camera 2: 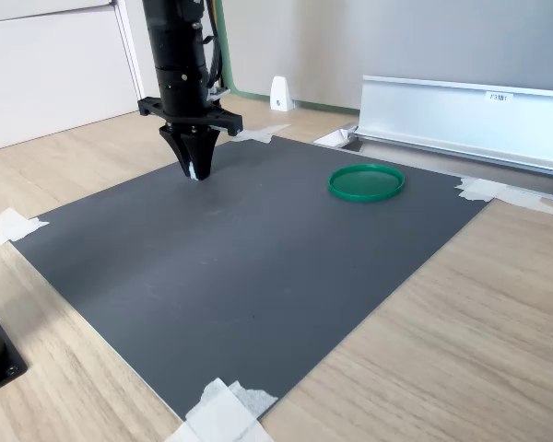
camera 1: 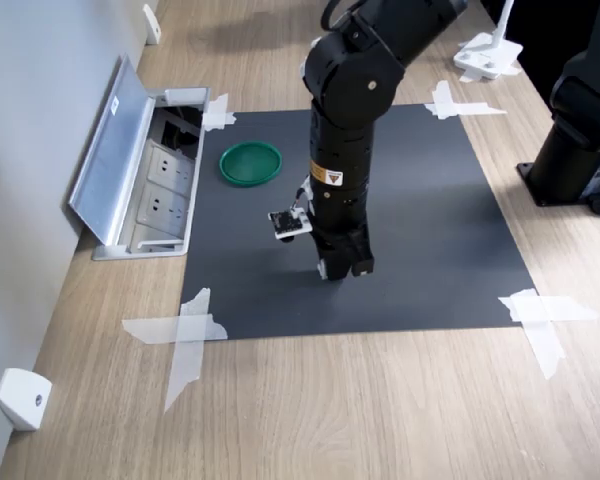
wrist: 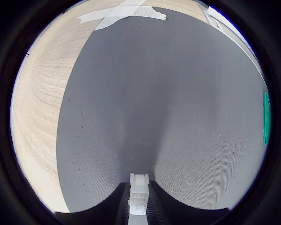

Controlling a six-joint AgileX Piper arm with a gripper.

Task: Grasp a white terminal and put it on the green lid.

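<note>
Both jaws closed on white terminal (wrist: 138, 193) — above mat (wrist: 168, 103).

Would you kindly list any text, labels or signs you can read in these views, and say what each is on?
No text is legible anywhere.
Yellow label on the arm, first exterior view: too small to read.
White sticker on the metal flap, second exterior view: blurred, unreadable.
Green lid, terminal and mat: no markings visible.

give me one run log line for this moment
gripper: shut on white terminal | height: cannot tell if lifted | green lid: empty, apart
</note>
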